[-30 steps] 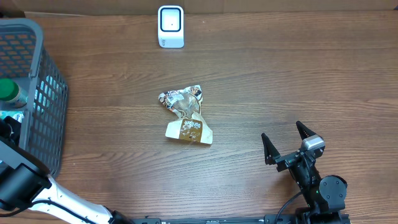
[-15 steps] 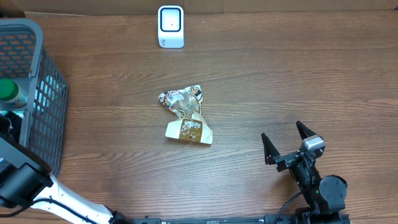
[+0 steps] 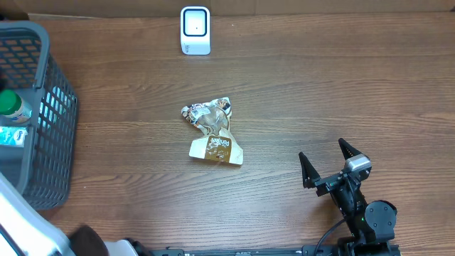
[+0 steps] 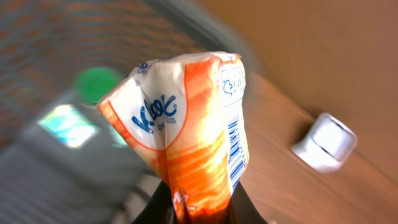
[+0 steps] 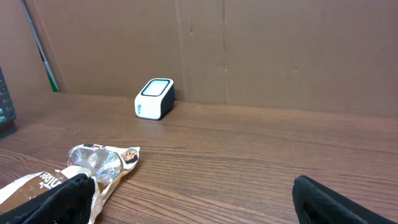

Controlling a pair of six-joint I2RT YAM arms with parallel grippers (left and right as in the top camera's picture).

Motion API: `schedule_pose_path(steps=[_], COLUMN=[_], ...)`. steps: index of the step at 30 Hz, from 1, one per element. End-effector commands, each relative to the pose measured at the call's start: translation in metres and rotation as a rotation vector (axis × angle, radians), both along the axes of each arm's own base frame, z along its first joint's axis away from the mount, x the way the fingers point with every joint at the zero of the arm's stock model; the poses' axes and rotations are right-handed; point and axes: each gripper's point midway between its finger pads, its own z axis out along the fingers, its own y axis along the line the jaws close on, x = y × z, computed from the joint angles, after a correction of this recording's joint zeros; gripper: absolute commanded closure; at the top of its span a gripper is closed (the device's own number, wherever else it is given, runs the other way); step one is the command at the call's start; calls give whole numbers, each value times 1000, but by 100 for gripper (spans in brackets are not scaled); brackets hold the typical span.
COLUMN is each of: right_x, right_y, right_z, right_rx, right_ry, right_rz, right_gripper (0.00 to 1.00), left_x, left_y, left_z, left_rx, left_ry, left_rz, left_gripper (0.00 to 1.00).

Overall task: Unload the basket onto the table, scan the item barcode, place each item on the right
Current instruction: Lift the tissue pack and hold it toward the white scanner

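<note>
Table (image 3: 320, 85): brown wood is backed by a cardboard wall on the far side, and a white scanner (image 3: 195, 30) is stood at the far edge, left of the middle.
Basket (image 3: 43, 142): it is grey and set at the left edge; a green cap (image 3: 8, 101) and other goods are seen inside.
Packet (image 4: 186, 124): it is orange and white and is seen only in the left wrist view, held upright with the blurred basket behind it and the scanner (image 4: 323, 142) off to its right.
Barcode (image 4: 236, 152): it is printed down the packet's right edge, on the side towards the scanner.
Left gripper (image 4: 199, 208): it is clamped on the packet's lower end, the jaws brought almost together.
Right gripper (image 3: 327, 160): it is spread wide with nothing held, at the near right, well apart from everything else.
Bag (image 3: 213, 131): it is brown and crumpled, laid mid-table, and is touched by nothing.
Change: within the last second the left arm (image 3: 21, 227) has been drawn off the basket towards the near left corner, where only a blurred part is seen from overhead. The basket's goods are now uncovered. The bag and the right arm have not been moved.
Meaning: the pick from the basket is judged done and the carry to the scanner appears to be the step in hand. No scan has been made yet, and the barcode would have to be turned to the scanner's face.
</note>
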Motion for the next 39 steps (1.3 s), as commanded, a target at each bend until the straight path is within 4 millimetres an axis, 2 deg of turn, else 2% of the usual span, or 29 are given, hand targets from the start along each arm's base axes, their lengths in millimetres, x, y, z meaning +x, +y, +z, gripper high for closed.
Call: schedule_pose_path(steps=[1, 4, 9, 16, 21, 27, 29, 35, 39], right_x=[0, 0, 0, 0, 0, 0, 0, 0, 0], right_y=[-2, -2, -2, -2, -2, -2, -2, -2, -2], right_z=[-2, -2, -2, -2, -2, -2, -2, -2, -2], right_rx=[-2, -2, -2, -2, -2, -2, -2, -2, -2], right_ry=[-6, -6, -6, -6, -6, -6, -6, -6, -6], right_rz=[-9, -9, -9, -9, -9, -9, -9, -9, -8], right_gripper=[0, 0, 0, 0, 0, 0, 0, 0, 0], left_x=[8, 12, 20, 23, 17, 14, 15, 18, 18], left_y=[-58, -102, -161, -223, -245, -268, -278, -330, -347], left_z=[-1, -20, -76, -186, -262, -324, -334, -366, -370], left_rx=[12, 48, 92, 98, 60, -51, -64, -94, -81], left_ry=[31, 133, 307, 524, 650, 735, 746, 742, 722], left_rz=[-174, -283, -437, -553, -528, -425, -439, -562, -591], left_gripper=[96, 95, 95, 95, 96, 96, 96, 96, 96])
